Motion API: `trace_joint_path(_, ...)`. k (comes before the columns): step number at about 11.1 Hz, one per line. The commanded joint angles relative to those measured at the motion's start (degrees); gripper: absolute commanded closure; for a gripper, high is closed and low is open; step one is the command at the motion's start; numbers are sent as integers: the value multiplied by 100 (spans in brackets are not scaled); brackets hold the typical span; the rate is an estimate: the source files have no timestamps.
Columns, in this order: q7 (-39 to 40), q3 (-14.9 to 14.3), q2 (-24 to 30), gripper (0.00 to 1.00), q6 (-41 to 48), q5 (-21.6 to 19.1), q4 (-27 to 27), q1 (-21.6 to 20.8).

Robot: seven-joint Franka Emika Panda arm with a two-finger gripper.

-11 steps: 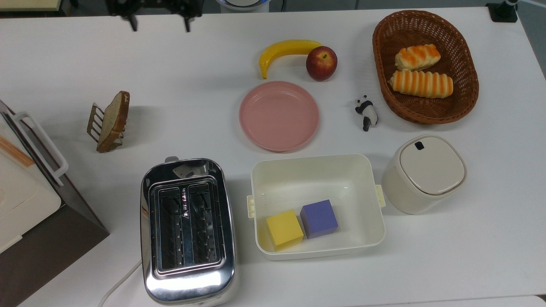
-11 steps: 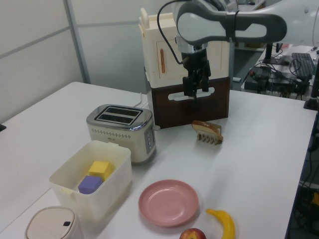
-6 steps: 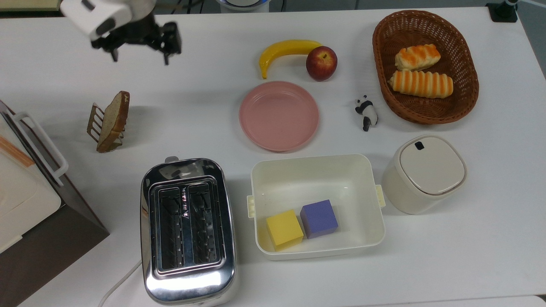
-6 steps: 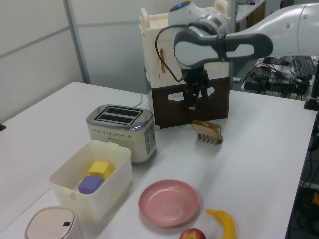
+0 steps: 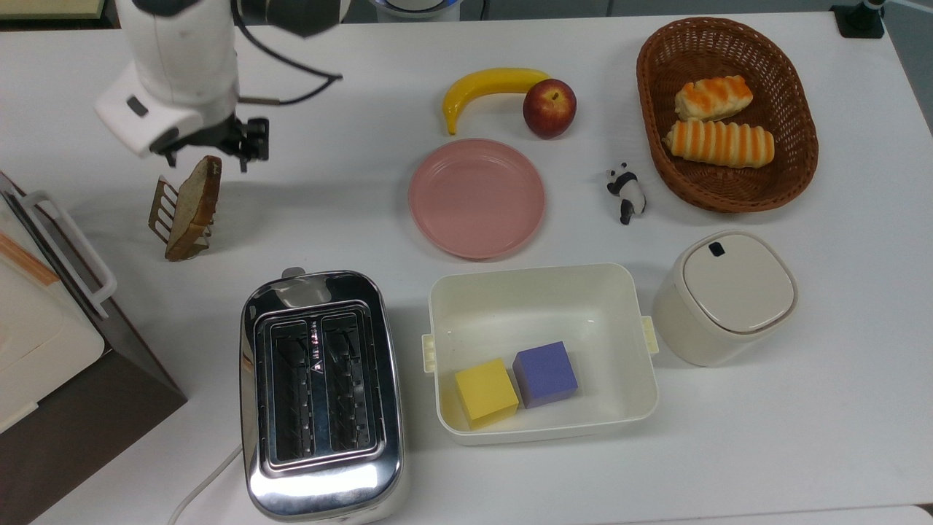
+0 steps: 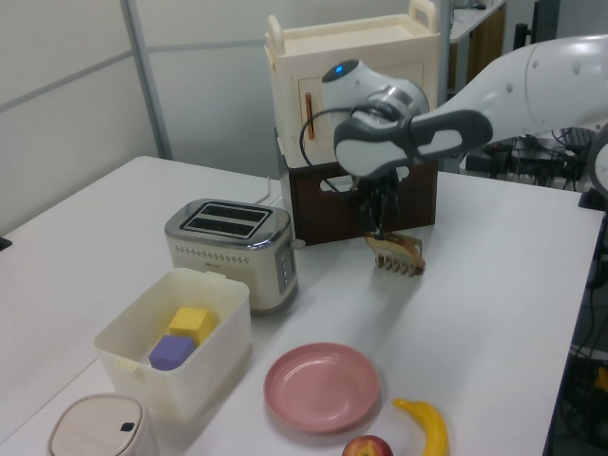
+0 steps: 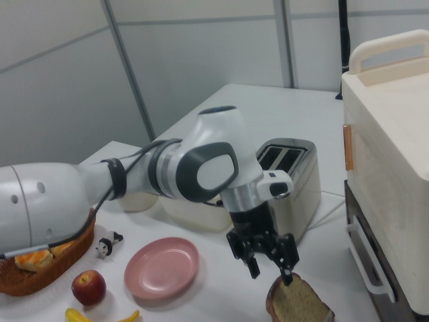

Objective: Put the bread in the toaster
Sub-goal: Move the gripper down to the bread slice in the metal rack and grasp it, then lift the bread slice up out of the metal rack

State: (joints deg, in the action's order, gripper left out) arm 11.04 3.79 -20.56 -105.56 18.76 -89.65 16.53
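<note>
Above the bread's (image 5: 195, 205) top edge, gripper (image 5: 209, 154) fingers spread, toaster (image 5: 319, 394) slots unobstructed nearby

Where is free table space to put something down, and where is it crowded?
Free: the table to the top view's right of the white bin, and between the claw and the banana. Crowded: around the bread under the claw, and between toaster and bin.

toaster (image 5: 321, 394): mirror-glossy chrome; basket (image 5: 656, 146): woven wicker; plate (image 5: 477, 198): matt pink plastic

Bright even light, soft shadows, chrome glare
</note>
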Motion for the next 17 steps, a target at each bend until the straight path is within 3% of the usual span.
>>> trace_joint_path(1, 74, -18, -71, 32, -412, 241, -237, 52)
trace_joint_path(4, 187, -18, -71, 78, -439, 347, -229, 140)
trace_joint_path(6, 372, -18, -36, 100, -430, 497, -202, 245)
trace_joint_path(11, 531, 43, 148, 100, -342, 313, 263, 254)
trace_joint_path(17, 513, 157, 622, 100, -342, -960, 904, 175)
